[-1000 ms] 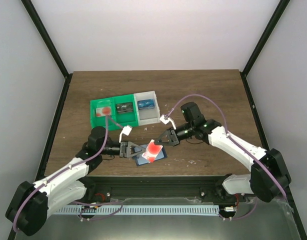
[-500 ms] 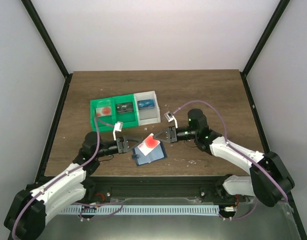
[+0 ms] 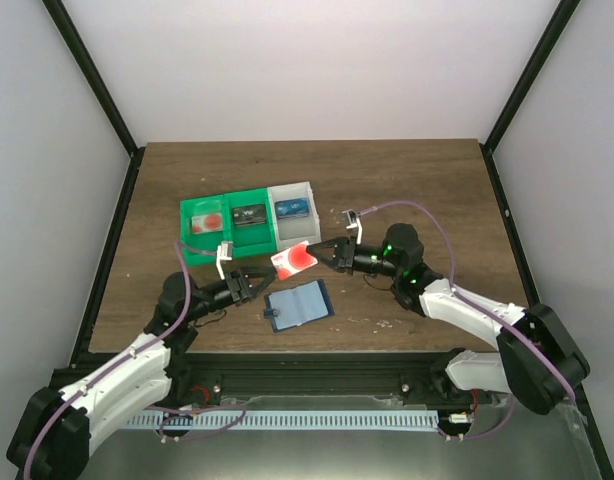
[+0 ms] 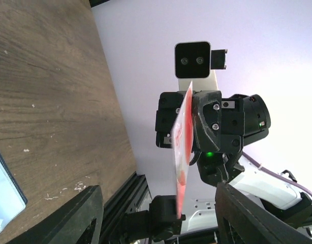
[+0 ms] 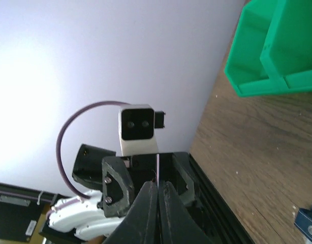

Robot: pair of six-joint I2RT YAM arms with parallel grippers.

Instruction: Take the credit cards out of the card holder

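Holding red-and-white card (image 3: 293,262) above card holder (image 3: 299,304) near the front edge, pinched in right gripper (image 3: 314,252), with left gripper (image 3: 255,284) spread; next, likely handing card to left gripper.

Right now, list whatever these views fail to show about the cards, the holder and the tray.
- Card holder pockets: too small in the top view to tell if a card remains; both wrist views crop it at an edge.
- Red-and-white card in the right hand: edge-on in the right wrist view, face hidden.
- Print on the three cards in the tray: too small in the top view.
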